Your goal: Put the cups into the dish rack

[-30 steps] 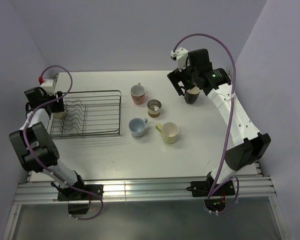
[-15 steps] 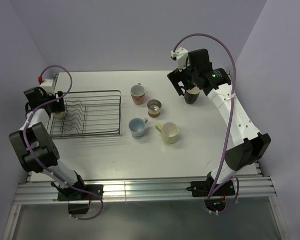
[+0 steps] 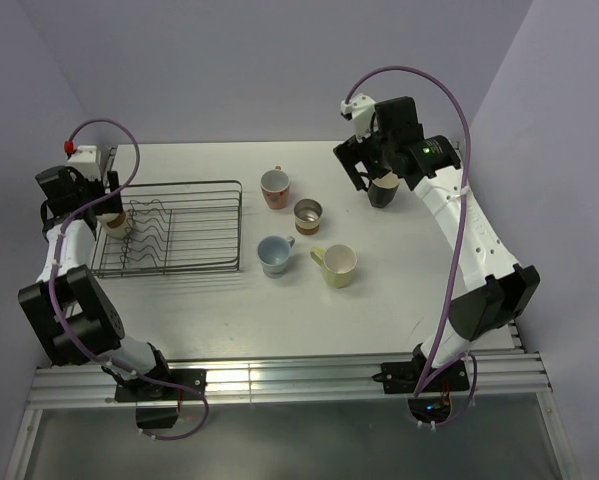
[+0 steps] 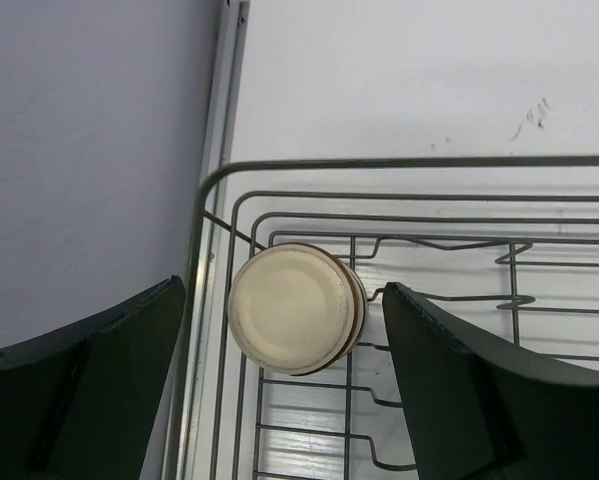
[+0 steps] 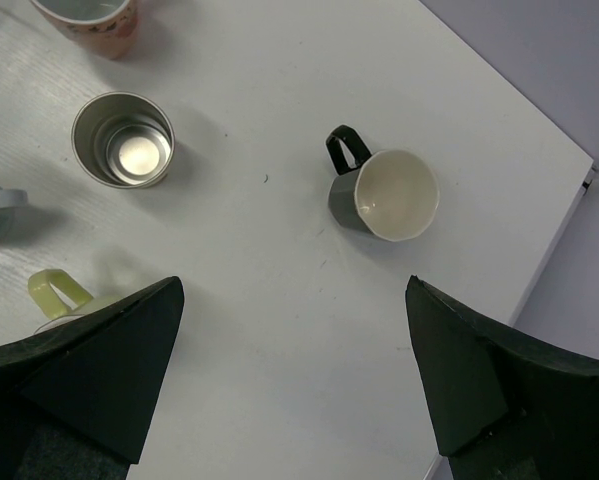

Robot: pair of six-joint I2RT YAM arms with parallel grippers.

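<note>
From above, the left hand hangs over the far corner of the dish rack. Its wrist view shows it spread wide and empty, with an upside-down cup in the rack directly beneath. The right hand, wide open and empty, has the black cup on the bench just ahead.

1. Rack: thin dark metal wire with a slight sheen.
2. Table: white, matt, faintly grained.
3. Steel cup: bright, reflective metal inside.
4. Black mug: glossy glaze, smooth cream inside.
5. Upturned cup: smooth matt cream base, brown edge.
</note>
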